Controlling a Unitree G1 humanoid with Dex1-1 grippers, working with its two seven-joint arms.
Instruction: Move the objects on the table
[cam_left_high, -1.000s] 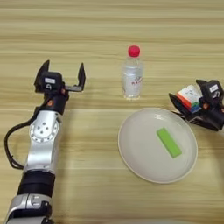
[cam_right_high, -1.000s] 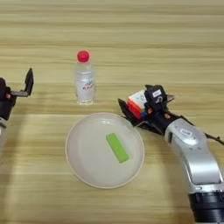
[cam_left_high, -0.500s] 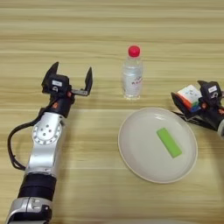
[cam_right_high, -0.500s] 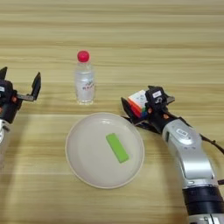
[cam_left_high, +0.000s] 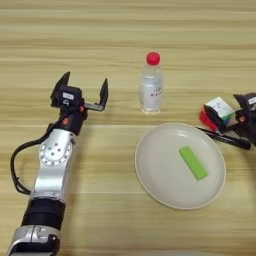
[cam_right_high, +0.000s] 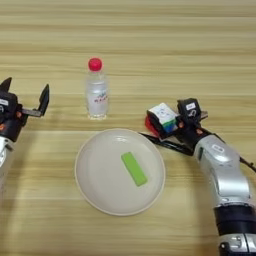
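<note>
A clear bottle with a red cap (cam_left_high: 151, 86) stands upright at mid-table. In front of it lies the round cream plate (cam_right_high: 97, 172) with the green block (cam_right_high: 134, 169) flat on it. My left gripper (cam_left_high: 85, 82) is open and hovers left of the bottle, a hand's width away, with nothing between its fingers. On the right, my right gripper (cam_right_high: 166, 125) is open at the tilted puzzle cube (cam_right_high: 162, 117), just past the plate's right rim.
A black pen (cam_right_high: 167, 144) lies on the table under the cube and the right gripper, touching the plate's right edge. The wooden table (cam_left_high: 125, 30) fills the view.
My left gripper has moved to the right, nearer the bottle, and stayed open. The right gripper has moved lower and to the right; the cube has hardly shifted.
</note>
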